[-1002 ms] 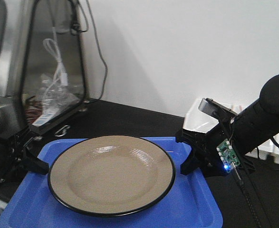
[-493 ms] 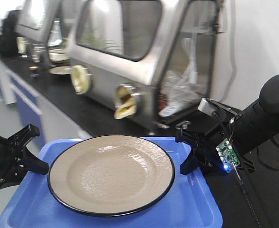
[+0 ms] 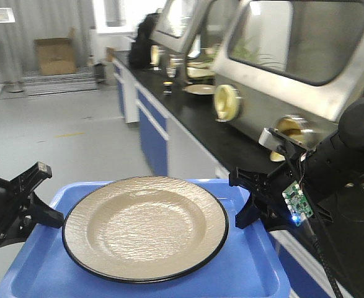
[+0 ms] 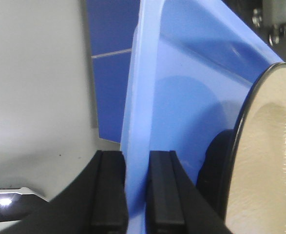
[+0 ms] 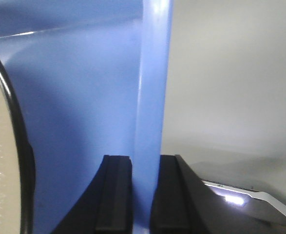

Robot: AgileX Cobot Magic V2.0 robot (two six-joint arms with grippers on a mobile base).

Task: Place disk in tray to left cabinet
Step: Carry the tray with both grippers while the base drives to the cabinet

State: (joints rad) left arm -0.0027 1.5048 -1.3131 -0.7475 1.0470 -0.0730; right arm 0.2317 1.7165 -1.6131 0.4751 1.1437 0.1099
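Note:
The tan disk (image 3: 146, 225) with a thin black rim lies in the blue tray (image 3: 244, 267), which I hold up in the air between both arms. My left gripper (image 3: 45, 217) is shut on the tray's left rim (image 4: 137, 122), one finger on each side of it. My right gripper (image 3: 244, 214) is shut on the tray's right rim (image 5: 151, 97) the same way. The disk's edge shows in the left wrist view (image 4: 267, 161) and the right wrist view (image 5: 6, 146). The grey-white cabinet is out of view.
A black-topped counter with blue cabinets (image 3: 154, 133) runs along the right, bearing a stainless steel glass-door chamber (image 3: 293, 68) with round ports. Grey open floor (image 3: 64, 136) lies ahead on the left, with a cardboard box (image 3: 54, 54) at the far wall.
The whole view has swung left: the white wall and chamber end gave way to the long counter and open floor. Both grippers keep the same hold on the tray; the disk has not shifted.

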